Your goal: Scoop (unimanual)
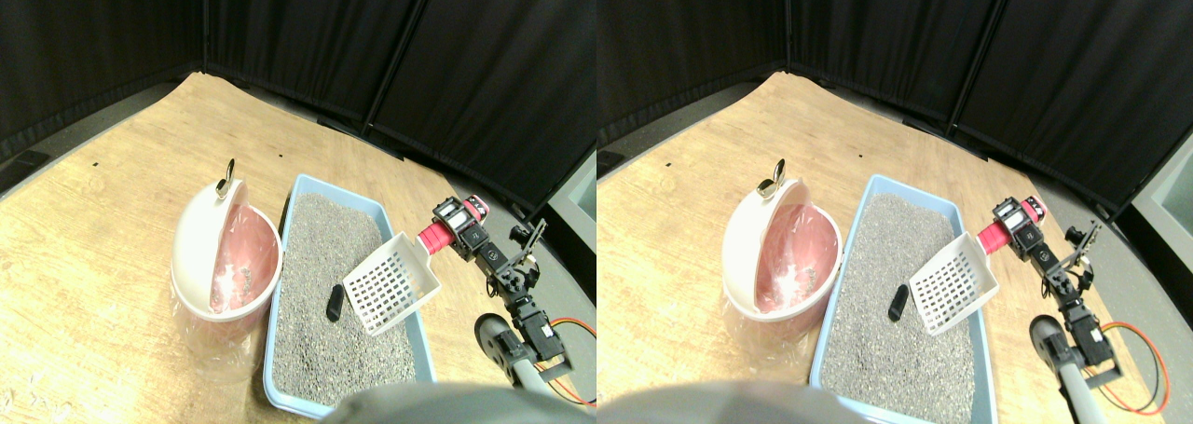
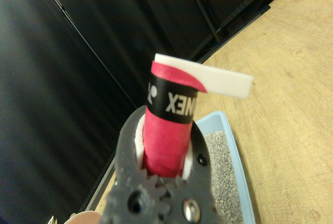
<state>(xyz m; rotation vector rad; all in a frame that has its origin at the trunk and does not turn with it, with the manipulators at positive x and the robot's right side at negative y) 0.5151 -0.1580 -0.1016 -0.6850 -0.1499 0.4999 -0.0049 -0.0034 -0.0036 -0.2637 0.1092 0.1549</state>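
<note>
A white slotted scoop (image 1: 391, 282) with a red-wrapped handle (image 1: 434, 237) hangs tilted over the right side of a light blue litter tray (image 1: 292, 210) filled with grey litter (image 1: 331, 256). My right gripper (image 1: 455, 223) is shut on that handle; in the wrist view the dark jaws plainly clasp the red handle (image 2: 169, 135) on both sides. A small black lump (image 1: 335, 302) lies on the litter just left of the scoop's blade. The scoop's blade looks empty.
A white bin (image 1: 224, 256) with a pink liner and a raised swing lid stands against the tray's left side on the wooden table (image 1: 93, 247). Black curtain panels (image 1: 419, 61) close off the back. An orange cable (image 1: 578, 326) loops beside the arm at the lower right.
</note>
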